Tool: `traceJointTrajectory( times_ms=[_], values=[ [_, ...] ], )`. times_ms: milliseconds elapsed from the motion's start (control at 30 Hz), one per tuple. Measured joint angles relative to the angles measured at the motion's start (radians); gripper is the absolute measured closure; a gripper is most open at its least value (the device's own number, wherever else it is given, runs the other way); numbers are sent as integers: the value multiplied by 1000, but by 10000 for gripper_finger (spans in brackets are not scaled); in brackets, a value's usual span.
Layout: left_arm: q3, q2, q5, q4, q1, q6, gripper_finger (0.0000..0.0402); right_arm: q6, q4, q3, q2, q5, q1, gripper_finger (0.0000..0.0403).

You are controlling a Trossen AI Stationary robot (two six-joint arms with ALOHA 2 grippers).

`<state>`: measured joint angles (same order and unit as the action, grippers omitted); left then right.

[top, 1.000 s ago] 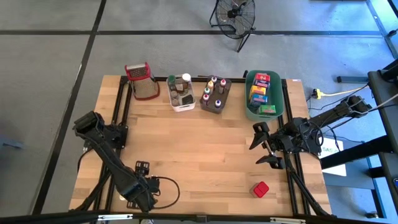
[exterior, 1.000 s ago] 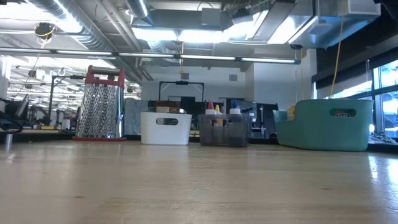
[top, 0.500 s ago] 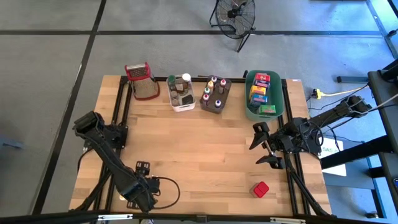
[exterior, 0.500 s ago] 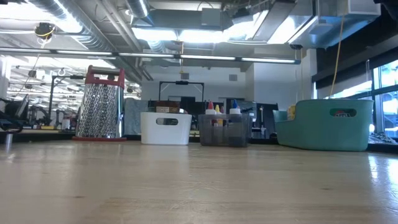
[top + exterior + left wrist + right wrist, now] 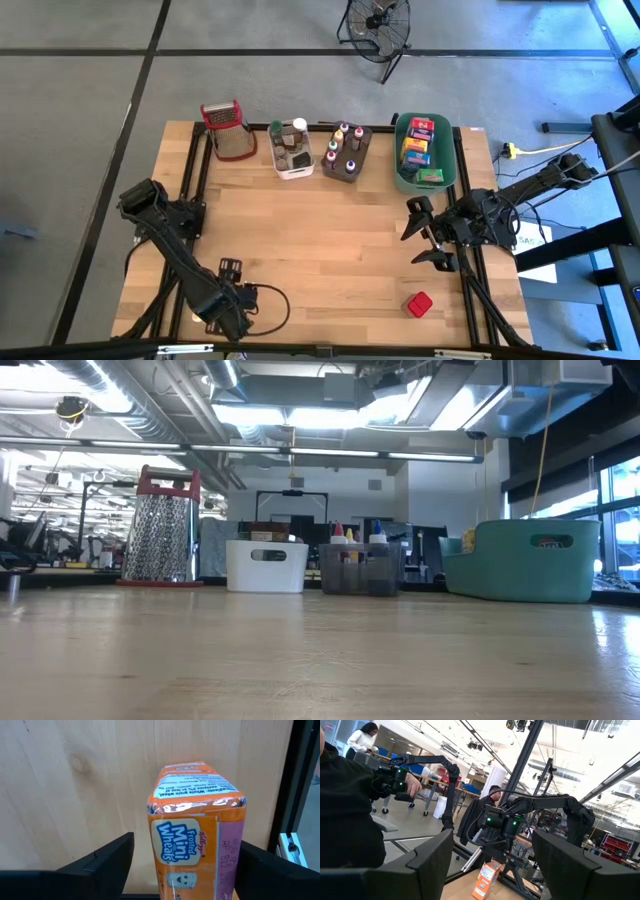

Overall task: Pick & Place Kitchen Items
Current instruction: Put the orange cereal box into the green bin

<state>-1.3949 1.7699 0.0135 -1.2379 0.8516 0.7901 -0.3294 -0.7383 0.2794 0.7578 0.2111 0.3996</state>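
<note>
Starting at the near edge of the desk [image 5: 320, 245], diagonally across from the green tub [image 5: 398, 150] and well apart from it, the left tool [image 5: 182, 851] is seen lowered around an orange cereal box [image 5: 195, 820]. The box stands upright on the wood between the two dark fingers [image 5: 107, 855]. The tool is apart: a clear gap is left on one side of the box, while the other finger is just beside it or touching, so the box is not judged to be clamped yet.

Against the pictures from a second ago, no shift of either arm or of any item is found in the high view. The only change to be inferred is a slight narrowing of the left tool, which is read as the start of a grasp on the box.

Nearer the green tub, but on the same near side, a small red item [image 5: 418, 304] is left lying alone. Just in front of the tub, the right tool [image 5: 420, 233] is held apart and empty, waiting.

Inside the green tub, colourful food boxes [image 5: 420, 150] are stacked. Beside it along the far edge, a grey tub [image 5: 366, 135] of small bottles, a white tub [image 5: 293, 174] and a grater [image 5: 228, 130] are lined up.
</note>
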Motion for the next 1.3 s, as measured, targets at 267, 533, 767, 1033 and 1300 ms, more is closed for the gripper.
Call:
traceJointTrajectory(
  times_ms=[267,533,767,1033,1300],
  values=[
    [0,0,-10,-5,-3,8,158,0,0,0,0,0,0,130],
    [0,0,-51,-83,-14,4,205,-13,15,0,0,-42,0,130],
    [-1,-21,-46,-115,-55,-14,234,-14,86,0,0,-129,0,130],
    [-1,-37,-32,-116,-99,-44,249,90,95,0,0,-257,0,129],
    [-13,-37,-32,-123,-131,-87,252,144,95,0,51,-295,0,93]
  ],
)
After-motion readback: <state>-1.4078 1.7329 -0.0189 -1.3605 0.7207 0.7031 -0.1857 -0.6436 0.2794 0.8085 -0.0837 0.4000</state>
